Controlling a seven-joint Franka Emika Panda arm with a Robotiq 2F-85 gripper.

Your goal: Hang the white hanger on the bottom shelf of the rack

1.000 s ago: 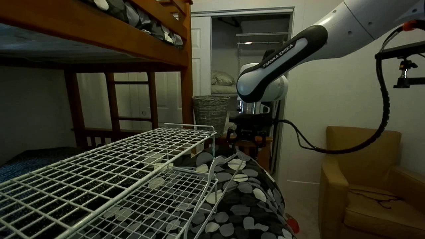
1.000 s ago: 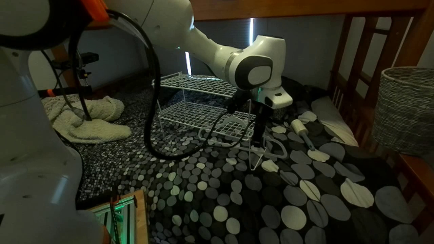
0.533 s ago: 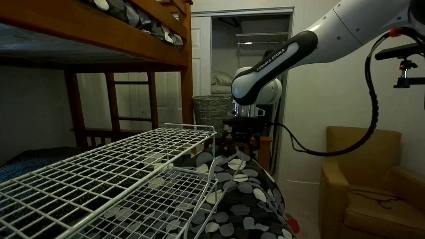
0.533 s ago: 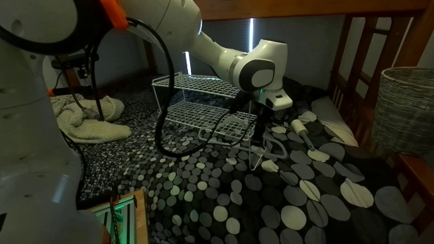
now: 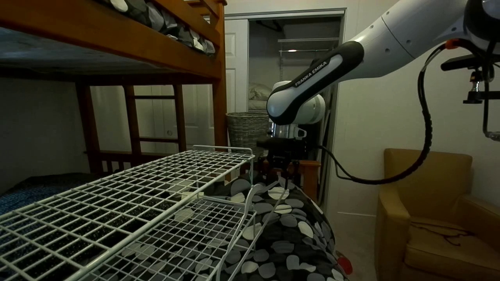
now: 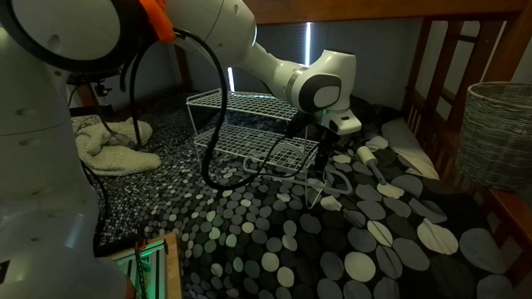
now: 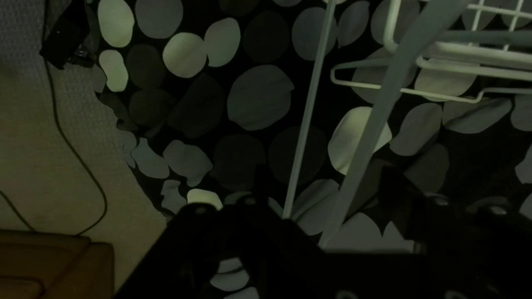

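Your fingers (image 7: 403, 203) are wide apart, w/ the white hanger (image 7: 376, 116) btwn them in wrist view. It is near the bottom shelf (image 6: 249, 141) of the rack (image 5: 156, 221); you can't tell if hung.

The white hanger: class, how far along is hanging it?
Done: the white hanger is by the bottom shelf of the rack; you can't tell if hung. In hand: nothing gripped; the gripper stands open near one end in the wrist view. Left: if it isn't hung yet, gripping the hanger, lifting it and hanging it on the bottom shelf.
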